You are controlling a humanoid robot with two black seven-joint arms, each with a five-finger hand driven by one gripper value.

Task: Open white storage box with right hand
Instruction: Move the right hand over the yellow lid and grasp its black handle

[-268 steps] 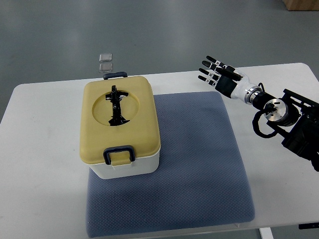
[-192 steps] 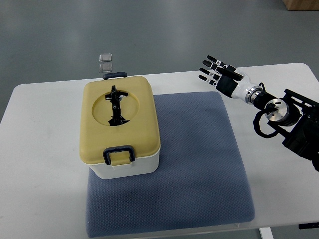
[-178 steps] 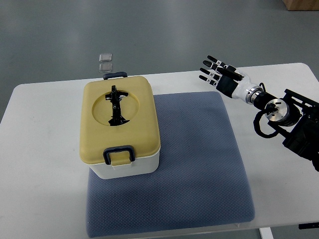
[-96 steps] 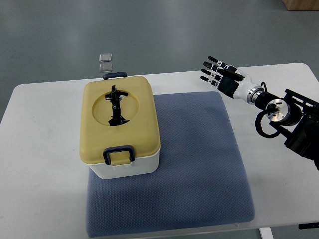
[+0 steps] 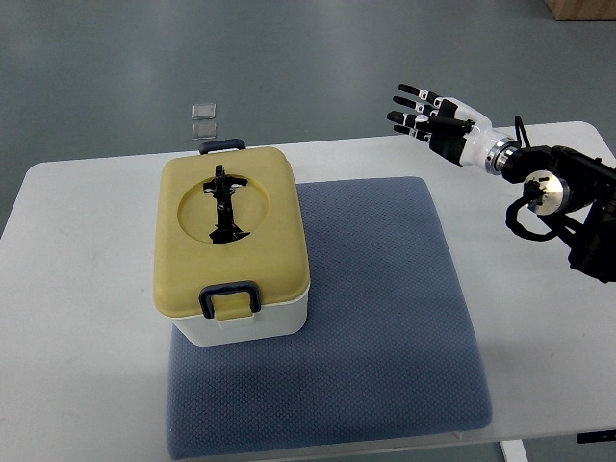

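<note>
Right hand (image 5: 435,119) hangs with fingers spread, empty, well apart from the box (image 5: 232,247); rigid plastic, likely light; take the front latch (image 5: 229,299) first.

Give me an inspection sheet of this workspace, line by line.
Surface: white table with a blue-grey mat on it.
Job's things: white storage box on the mat's left part, yellow lid shut, both dark latches down, black handle folded in the lid's recess.
Clutter: nothing seen on the table.
Hands: right hand raised past the far table edge, fingers spread, holding nothing, well apart from the box; left not in view.
Cables: black cable loop at the right forearm.
Surroundings: grey floor, two small clear squares on it.
</note>
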